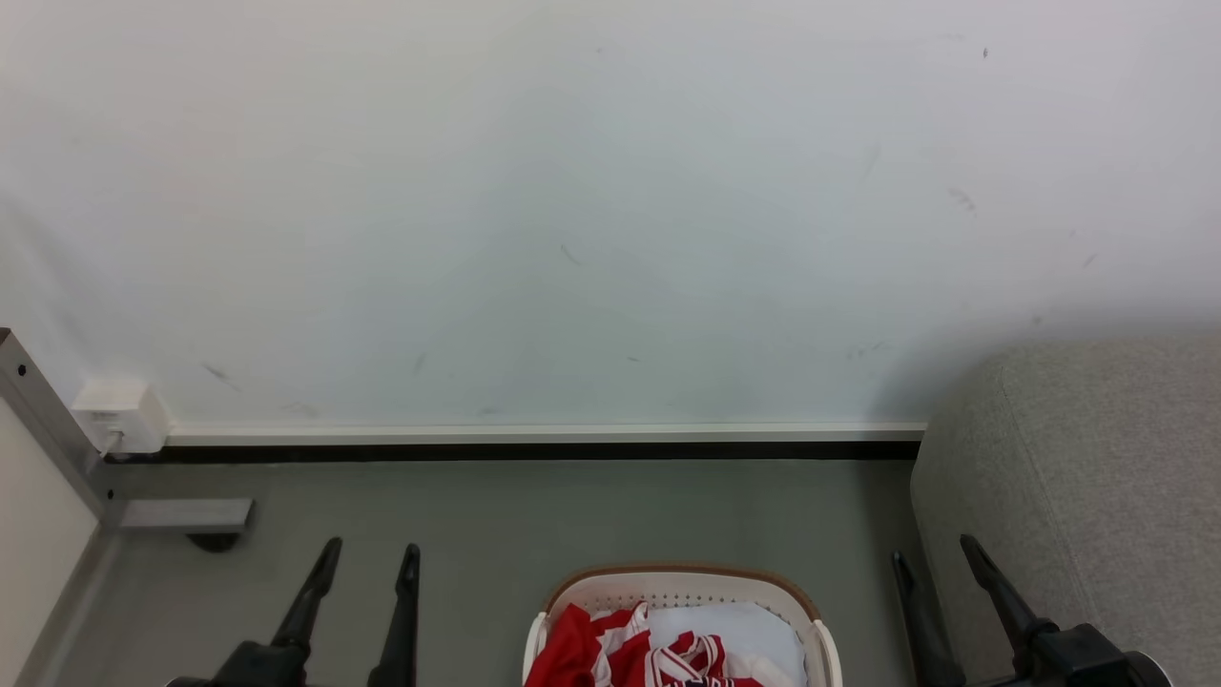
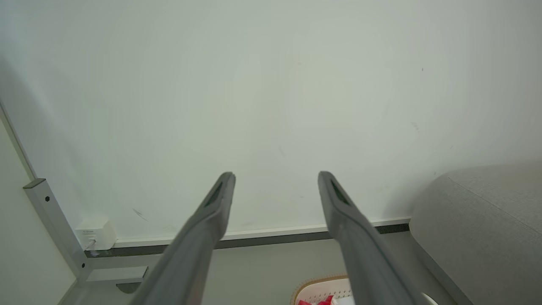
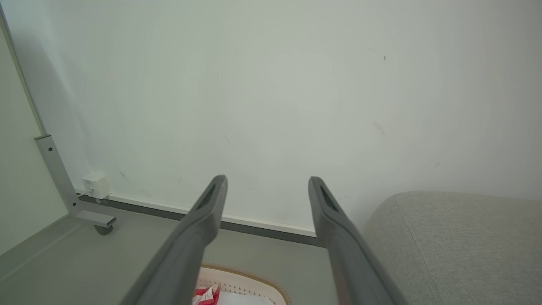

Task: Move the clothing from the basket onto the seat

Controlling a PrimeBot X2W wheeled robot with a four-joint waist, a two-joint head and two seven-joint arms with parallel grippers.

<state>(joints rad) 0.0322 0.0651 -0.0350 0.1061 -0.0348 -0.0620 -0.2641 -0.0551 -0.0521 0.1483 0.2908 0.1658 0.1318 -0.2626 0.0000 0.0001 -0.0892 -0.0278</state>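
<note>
The left claw (image 1: 373,546) and right claw (image 1: 931,548) hang wide and empty either side of the basket (image 1: 687,575) on the floor (image 1: 496,515), likely poised to reach in. The clothing (image 1: 591,649) (2 red garments) lies inside, with the seat (image 1: 1068,477) near on the right.

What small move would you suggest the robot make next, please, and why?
Probably lower the right end effector toward the red clothing in the basket. It and the left end effector stand open and empty on either side of the basket, where the clothing lies. The seat is on the right, so that arm could likely carry a garment across most directly.
</note>
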